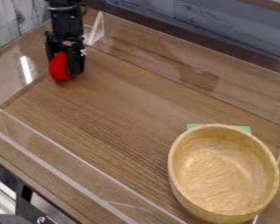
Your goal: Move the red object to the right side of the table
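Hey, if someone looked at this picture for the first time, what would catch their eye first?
Probably the red object at the far left of the table, bright against the brown wood, with the black gripper right over it, fingers on either side. Next, the big wooden bowl in the near right corner, with a bit of green showing behind its rim.

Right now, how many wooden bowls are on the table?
1. The wooden bowl stands at the near right corner of the table, partly covering a green item. None seems hidden.

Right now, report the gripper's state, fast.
Gripper: fingers either side of the red object; whether they are gripping it or open cannot be told.
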Action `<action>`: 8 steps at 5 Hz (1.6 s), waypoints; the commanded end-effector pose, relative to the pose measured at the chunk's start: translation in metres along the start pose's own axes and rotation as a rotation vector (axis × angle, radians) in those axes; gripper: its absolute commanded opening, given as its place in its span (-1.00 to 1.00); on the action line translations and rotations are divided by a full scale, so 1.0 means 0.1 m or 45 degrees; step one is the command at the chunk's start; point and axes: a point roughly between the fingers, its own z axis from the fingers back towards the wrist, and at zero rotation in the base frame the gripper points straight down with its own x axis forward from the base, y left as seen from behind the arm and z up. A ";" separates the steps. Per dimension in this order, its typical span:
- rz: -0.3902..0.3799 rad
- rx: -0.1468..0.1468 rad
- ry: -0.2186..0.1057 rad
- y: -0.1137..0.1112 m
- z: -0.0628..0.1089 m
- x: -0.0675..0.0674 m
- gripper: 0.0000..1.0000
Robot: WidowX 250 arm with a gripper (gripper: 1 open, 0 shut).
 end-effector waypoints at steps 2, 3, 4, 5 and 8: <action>-0.059 0.058 -0.099 0.05 0.35 -0.11 1.00; -0.085 0.054 -0.092 0.06 0.28 -0.13 1.00; -0.111 0.043 -0.089 0.08 0.23 -0.16 1.00; -0.110 0.025 -0.095 0.08 0.24 -0.20 1.00; -0.118 -0.020 -0.233 -0.24 0.73 -0.19 -1.00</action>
